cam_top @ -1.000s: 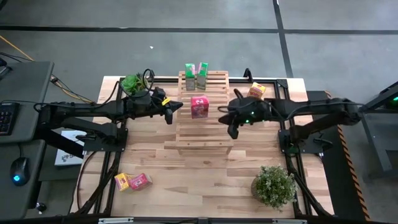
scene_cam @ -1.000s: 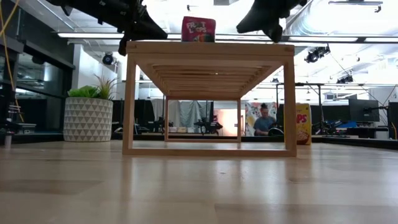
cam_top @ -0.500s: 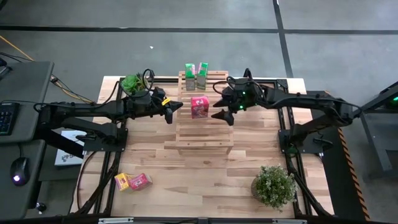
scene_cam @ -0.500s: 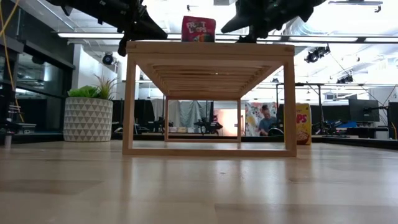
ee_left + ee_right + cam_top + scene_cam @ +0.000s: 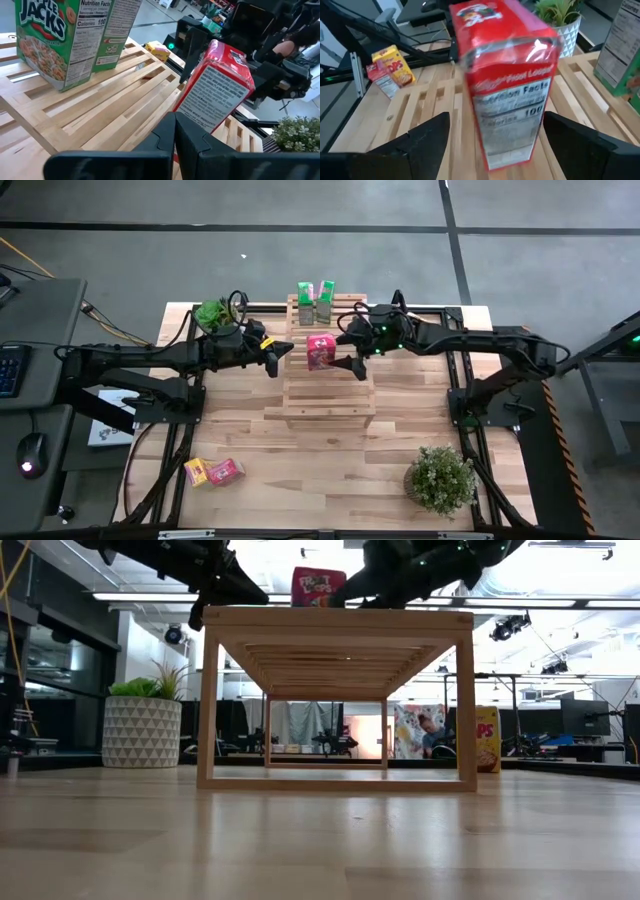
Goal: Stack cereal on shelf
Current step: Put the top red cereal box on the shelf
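Observation:
A pink-red cereal box [image 5: 320,350] stands upright on the top of the wooden slatted shelf [image 5: 325,395]. Two green cereal boxes [image 5: 316,292] stand at the shelf's far end. My right gripper [image 5: 347,350] is open at the pink-red box's right side. In the right wrist view its fingers [image 5: 427,137] stand on either side of that box [image 5: 507,85] with gaps showing. My left gripper [image 5: 288,348] is shut and hovers at the shelf's left edge, just left of the box. A yellow and a pink-red box [image 5: 213,472] lie on the table near left.
A potted plant [image 5: 215,313] stands at the far left corner behind my left arm, and another plant [image 5: 440,477] stands near right. A yellow box [image 5: 485,753] stands on the table right of the shelf. Open tabletop lies in front of the shelf.
My right gripper has gone from the shelf's right side toward the table's left and far edge, up to the pink-red box, and has opened on the way. The box has stayed upright in its place.

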Robot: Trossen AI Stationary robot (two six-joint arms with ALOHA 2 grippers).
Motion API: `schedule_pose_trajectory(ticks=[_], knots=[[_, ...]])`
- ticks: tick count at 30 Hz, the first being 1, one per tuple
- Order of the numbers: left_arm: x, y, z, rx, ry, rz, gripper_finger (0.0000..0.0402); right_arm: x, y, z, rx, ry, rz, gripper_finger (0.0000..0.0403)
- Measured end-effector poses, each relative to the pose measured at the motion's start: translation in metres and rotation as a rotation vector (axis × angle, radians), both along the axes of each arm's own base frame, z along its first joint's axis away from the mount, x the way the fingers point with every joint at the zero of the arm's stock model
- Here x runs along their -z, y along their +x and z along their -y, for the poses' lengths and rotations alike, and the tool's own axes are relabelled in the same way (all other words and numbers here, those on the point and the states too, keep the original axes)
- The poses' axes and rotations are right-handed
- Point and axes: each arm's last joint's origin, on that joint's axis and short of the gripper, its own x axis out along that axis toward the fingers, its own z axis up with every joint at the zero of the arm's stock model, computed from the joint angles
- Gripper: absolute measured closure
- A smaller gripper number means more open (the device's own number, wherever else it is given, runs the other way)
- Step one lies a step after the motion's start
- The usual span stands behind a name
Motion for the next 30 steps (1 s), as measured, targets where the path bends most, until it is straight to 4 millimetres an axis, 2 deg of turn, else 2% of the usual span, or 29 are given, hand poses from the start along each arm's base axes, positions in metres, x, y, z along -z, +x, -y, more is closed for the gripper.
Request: schedule_pose_trajectory(ticks=[11,23,27,30], knots=[[-0.004,-0.004,0.0,0.003,-0.005,0.025,0.0401,0.007,0.012,0.0,-0.023,-0.014,0.04,0.0098],[-0.033,-0.031,0.001,0.007,0.032,0.174,0.0401,0.004,0.013,0.0,-0.019,-0.013,0.068,0.0218],[-0.034,-0.03,0.003,0.08,0.034,0.189,0.0397,0.004,0.013,0.0,-0.02,-0.012,0.068,0.0235],[-0.033,-0.026,0.004,0.122,0.053,0.188,0.0376,0.004,0.013,0.0,-0.02,-0.008,0.067,0.0235]])
